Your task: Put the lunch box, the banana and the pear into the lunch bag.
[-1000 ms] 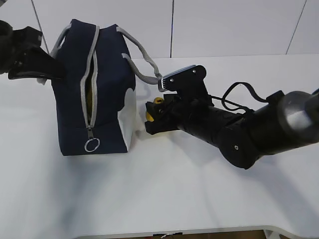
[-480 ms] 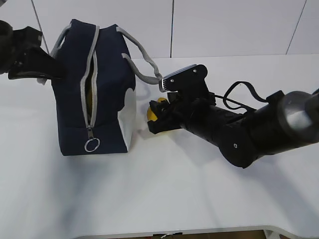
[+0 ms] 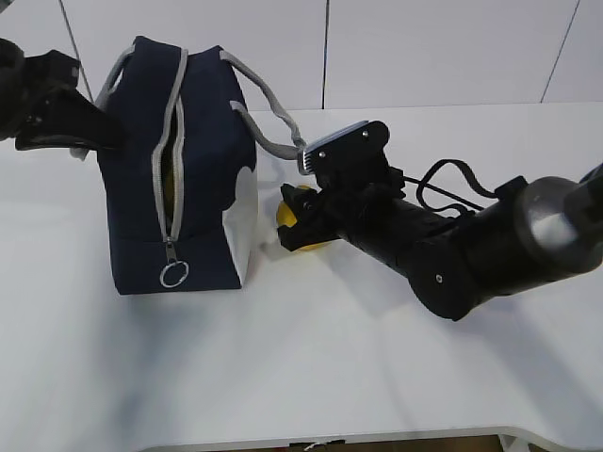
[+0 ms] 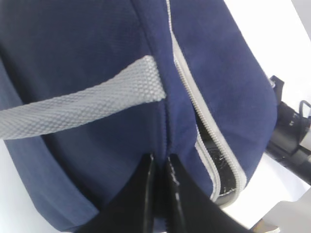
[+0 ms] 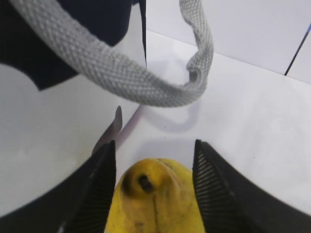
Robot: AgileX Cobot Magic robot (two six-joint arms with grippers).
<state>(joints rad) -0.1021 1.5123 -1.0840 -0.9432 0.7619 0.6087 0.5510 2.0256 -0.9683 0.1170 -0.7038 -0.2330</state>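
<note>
The navy lunch bag (image 3: 203,141) stands upright at the left, its grey zipper partly open down the front. My left gripper (image 4: 159,160) is shut on a fold of the bag's fabric (image 4: 97,48) beside the zipper, at the bag's left side (image 3: 105,139). The yellow pear (image 5: 155,199) sits between the ribbed fingers of my right gripper (image 5: 154,145), which is shut on it. Low by the table, the pear (image 3: 285,218) is next to the bag's white side panel. A yellow sliver (image 3: 168,184) shows inside the zipper gap; I cannot tell whether it is the banana. The lunch box is hidden.
A grey webbing handle (image 5: 121,73) droops from the bag just above and ahead of my right gripper. The white table (image 3: 301,367) stretches in front of the bag and the right arm. A white wall stands behind.
My right gripper has shifted slightly beside the bag's white panel, with the pear still between its fingers. The bag and the left gripper have not moved.
</note>
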